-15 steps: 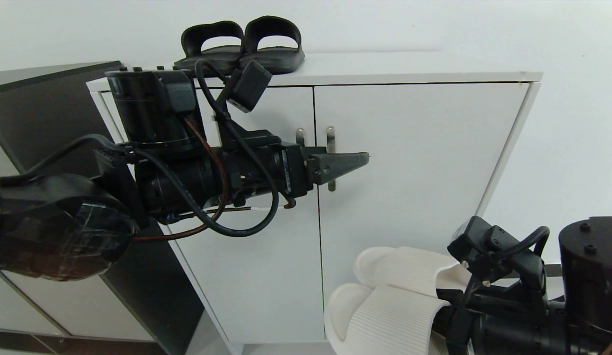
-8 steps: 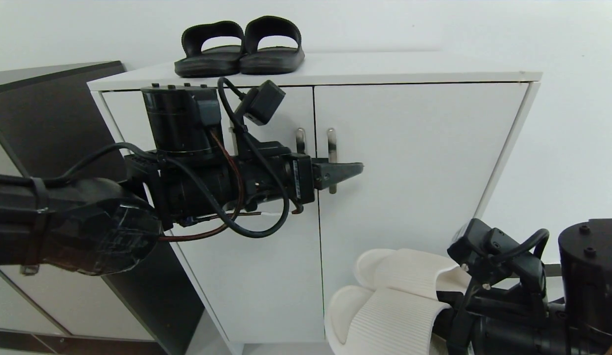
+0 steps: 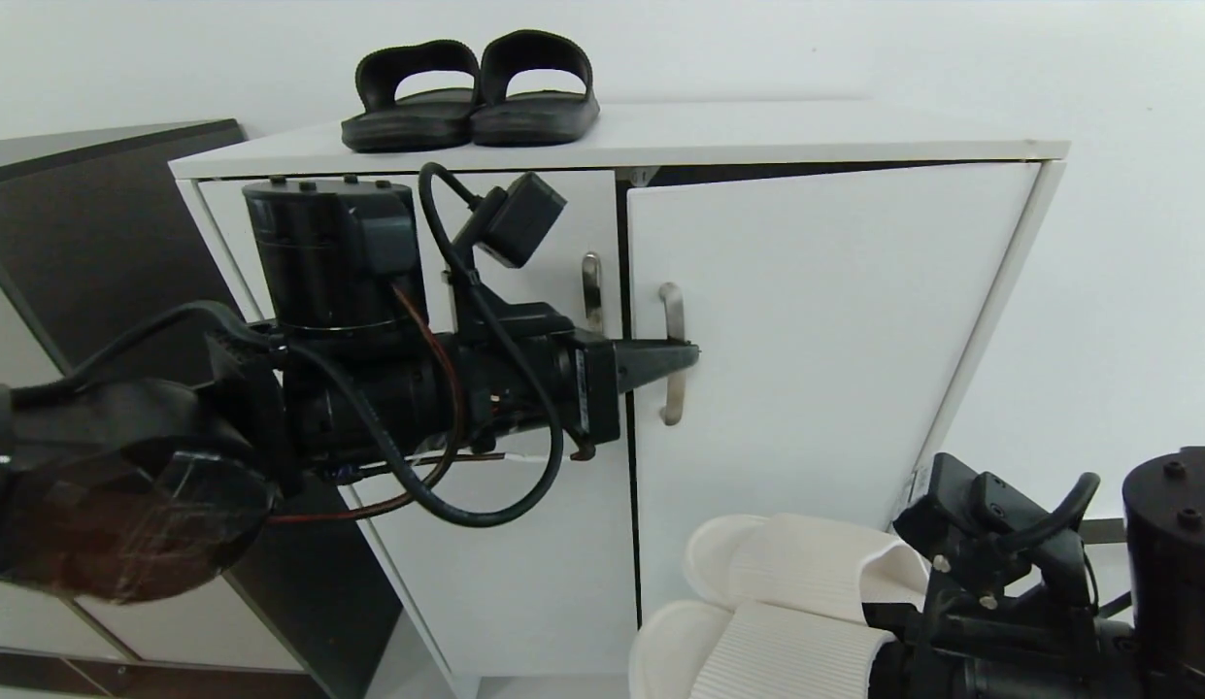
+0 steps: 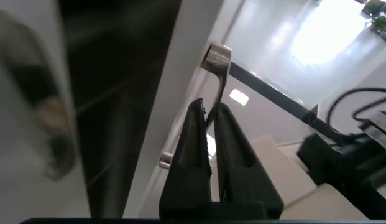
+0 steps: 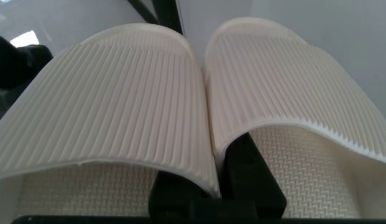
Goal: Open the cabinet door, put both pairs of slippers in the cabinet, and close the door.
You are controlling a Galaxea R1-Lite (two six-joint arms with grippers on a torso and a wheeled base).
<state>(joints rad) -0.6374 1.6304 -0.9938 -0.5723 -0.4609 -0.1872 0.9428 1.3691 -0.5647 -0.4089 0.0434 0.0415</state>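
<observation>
While left claw (image 3: 685,354) pinches slim metal handle (image 3: 672,311), white cabinet door (image 3: 816,320) should swing lightly; right claw (image 5: 230,174) clamps soft ribbed white slippers (image 5: 118,93).

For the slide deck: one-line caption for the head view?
Left gripper clamps the handle of the ajar right door; right gripper holds white slippers; black slippers sit atop the cabinet.

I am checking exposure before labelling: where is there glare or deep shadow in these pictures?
Left wrist view: strong glare on the floor beyond the handle that the left tool pinches; inside the cabinet it is nearly black. Head view: even light, a dark gap above the door. Right wrist view: white slippers evenly lit.
</observation>
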